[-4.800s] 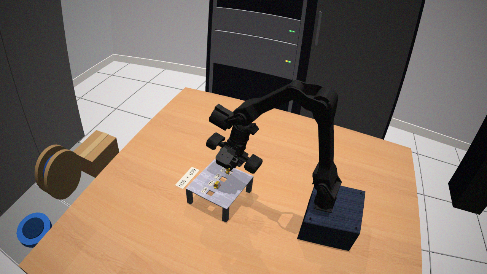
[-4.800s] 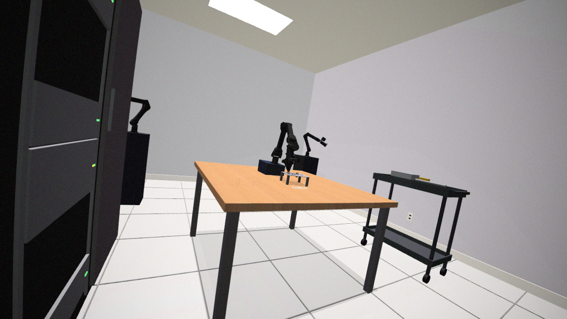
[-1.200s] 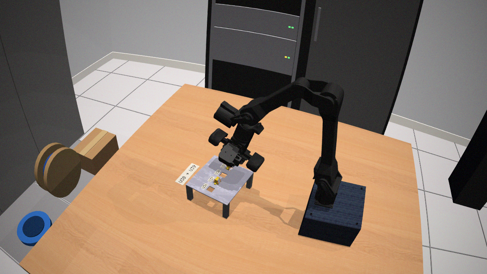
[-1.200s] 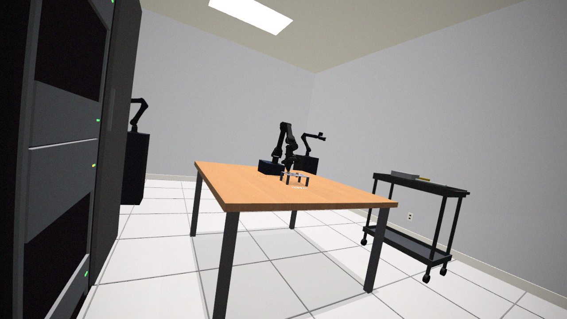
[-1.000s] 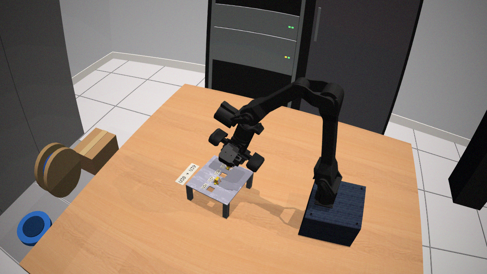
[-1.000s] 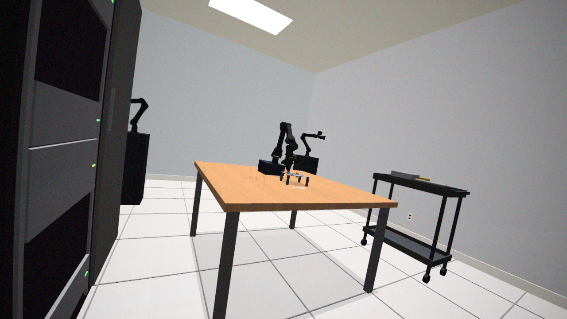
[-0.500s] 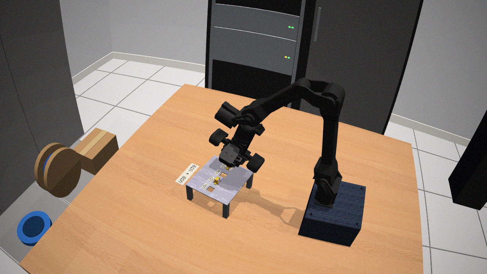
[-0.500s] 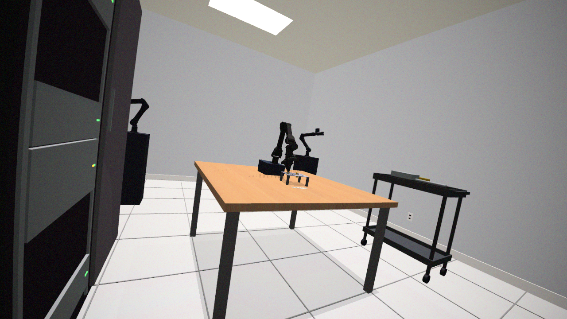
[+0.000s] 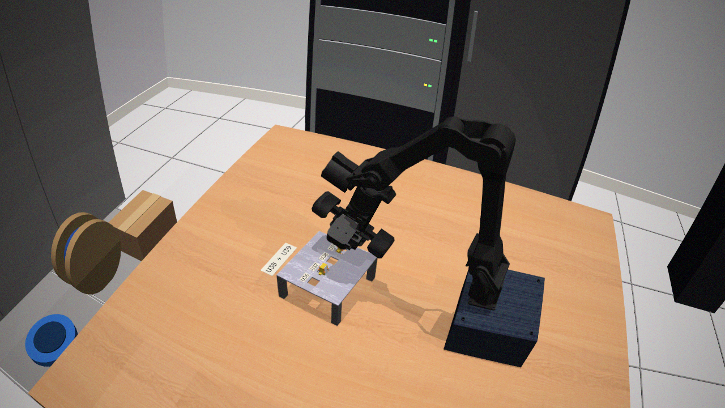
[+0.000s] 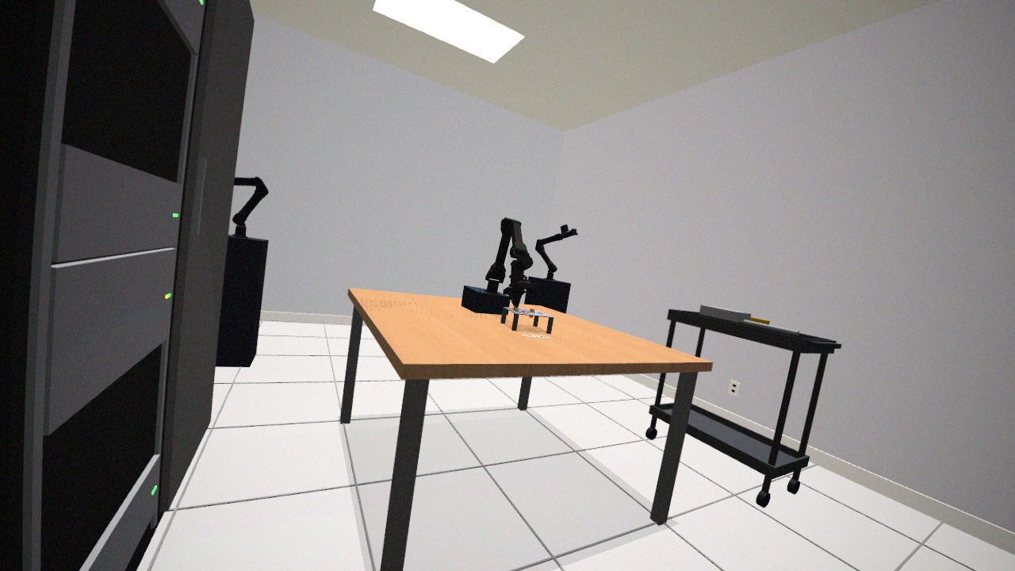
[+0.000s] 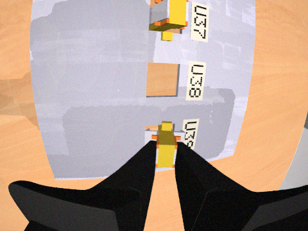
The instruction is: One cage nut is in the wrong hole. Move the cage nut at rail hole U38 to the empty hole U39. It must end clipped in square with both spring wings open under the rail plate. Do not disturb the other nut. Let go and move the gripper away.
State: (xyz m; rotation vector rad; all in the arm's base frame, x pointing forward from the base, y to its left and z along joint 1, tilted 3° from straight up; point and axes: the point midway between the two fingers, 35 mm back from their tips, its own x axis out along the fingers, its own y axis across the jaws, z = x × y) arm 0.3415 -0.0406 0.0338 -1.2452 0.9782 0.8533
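If swept sideways on leaving, liable to knock the other nut (image 9: 323, 268) (image 10: 532, 311) (image 11: 177, 13), standing at U37, left of hole U38 (image 9: 332, 259) (image 11: 162, 79) in the top view. Next rightward, past that open hole, the nut to be moved (image 9: 338, 250) (image 10: 516, 309) (image 11: 166, 157), at U39, clamped between the jaws of the gripper (image 9: 340, 247) (image 10: 515, 306) (image 11: 165, 147). Perhaps not fully seated, with wings hidden under the plate (image 9: 299, 268) (image 10: 523, 312) (image 11: 80, 80). Pressed down crooked, likely to catch one wing on the hole's edge; released too soon, likely to stay tilted; dragged by sticking fingers, likely to pop out again.
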